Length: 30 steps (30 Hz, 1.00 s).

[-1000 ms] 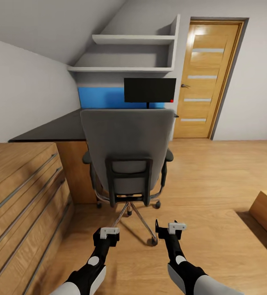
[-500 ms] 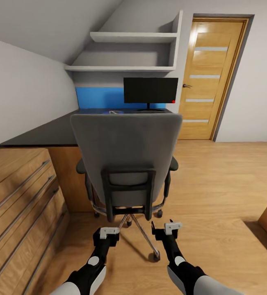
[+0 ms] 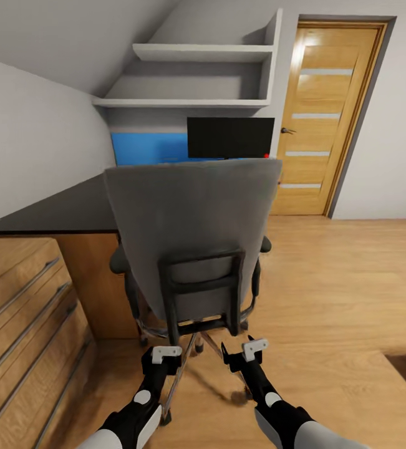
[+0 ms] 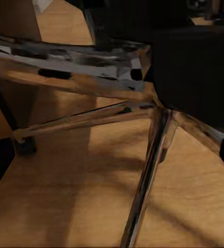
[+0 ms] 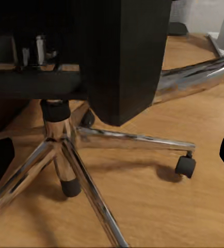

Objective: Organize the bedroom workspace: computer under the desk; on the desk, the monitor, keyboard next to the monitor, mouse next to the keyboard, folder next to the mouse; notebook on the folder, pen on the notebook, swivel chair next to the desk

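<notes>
Just end effectors (aperture unclear) behind swivel chair

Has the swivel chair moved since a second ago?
Yes: the swivel chair's top edge, level before, now slants up rightward against the level shelf.

Swivel chair before desk; monitor behind.

The swivel chair shows its chrome star base above wooden floor.
</notes>
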Available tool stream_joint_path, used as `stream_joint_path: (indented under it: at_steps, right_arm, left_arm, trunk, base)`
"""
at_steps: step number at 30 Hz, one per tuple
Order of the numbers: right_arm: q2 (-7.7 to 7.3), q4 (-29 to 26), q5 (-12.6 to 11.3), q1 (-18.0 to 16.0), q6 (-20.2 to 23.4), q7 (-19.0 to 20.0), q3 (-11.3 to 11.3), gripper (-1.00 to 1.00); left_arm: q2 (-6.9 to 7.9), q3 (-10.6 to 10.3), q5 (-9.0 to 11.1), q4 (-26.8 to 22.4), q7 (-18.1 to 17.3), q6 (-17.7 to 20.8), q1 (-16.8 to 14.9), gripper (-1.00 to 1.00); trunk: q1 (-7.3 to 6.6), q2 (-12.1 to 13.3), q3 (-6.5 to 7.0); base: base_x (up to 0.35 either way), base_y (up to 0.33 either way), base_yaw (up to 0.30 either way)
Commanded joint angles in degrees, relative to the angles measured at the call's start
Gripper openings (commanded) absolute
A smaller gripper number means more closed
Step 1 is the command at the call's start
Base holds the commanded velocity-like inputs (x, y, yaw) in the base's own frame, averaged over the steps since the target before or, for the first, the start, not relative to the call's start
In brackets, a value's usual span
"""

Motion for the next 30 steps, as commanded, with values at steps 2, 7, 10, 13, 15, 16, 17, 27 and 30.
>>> stream_joint_path:
  at_steps: [2, 7, 10, 13, 15, 16, 17, 27, 30]
  right_arm:
    - [-0.01, 0.0, -0.4, 0.0, -0.2, -0.4, 0.5, 1.00]
    - [-0.01, 0.0, -0.5, 0.0, -0.2, -0.4, 0.5, 1.00]
    - [-0.01, 0.0, -0.5, 0.0, -0.2, -0.4, 0.4, 1.00]
    - [-0.01, 0.0, -0.5, 0.0, -0.2, -0.4, 0.4, 1.00]
    - [-0.01, 0.1, -0.5, 0.0, -0.2, -0.4, 0.4, 1.00]
    - [-0.01, 0.0, -0.5, 0.0, -0.2, -0.4, 0.4, 1.00]
    - [-0.01, 0.1, -0.5, 0.0, -0.2, -0.4, 0.4, 1.00]
    - [-0.09, 0.1, -0.5, 0.0, -0.2, -0.4, 0.4, 1.00]
    - [-0.09, 0.1, -0.5, 0.0, -0.2, -0.4, 0.4, 1.00]
  left_arm:
    - [0.00, -0.1, 0.0, 0.1, 0.5, -0.2, -0.1, 1.00]
    - [0.00, -0.1, 0.0, 0.1, 0.5, -0.2, -0.1, 1.00]
    - [0.00, -0.1, 0.0, 0.1, 0.5, -0.2, -0.1, 1.00]
    - [0.00, -0.1, 0.0, 0.1, 0.5, -0.2, -0.1, 1.00]
    - [0.00, -0.1, 0.0, 0.1, 0.4, -0.2, -0.1, 1.00]
    - [0.00, -0.1, 0.0, 0.1, 0.4, -0.2, -0.1, 1.00]
    - [0.00, -0.1, 0.0, 0.1, 0.4, -0.2, -0.1, 1.00]
    - [0.00, -0.1, -0.1, 0.1, 0.4, -0.2, -0.1, 1.00]
    - [0.00, -0.1, -0.1, 0.1, 0.4, -0.2, -0.1, 1.00]
  trunk:
    - [0.02, 0.0, -0.05]
    - [0.02, 0.0, 0.07]
    - [0.02, 0.0, 0.22]
    - [0.02, 0.0, 0.27]
    - [0.02, 0.0, 0.28]
    - [0.02, 0.0, 0.28]
    - [0.02, 0.0, 0.28]
    - [0.02, 0.0, 0.28]
    - [0.02, 0.0, 0.28]
  base:
    - [0.323, 0.000, 0.000]
    - [0.323, 0.000, -0.064]
    - [0.323, -0.038, -0.126]
    - [0.322, -0.099, -0.040]
    - [0.311, -0.162, -0.008]
    - [0.293, -0.192, -0.003]
    - [0.274, -0.211, -0.002]
    - [0.226, -0.242, 0.000]
    - [0.236, -0.252, 0.000]
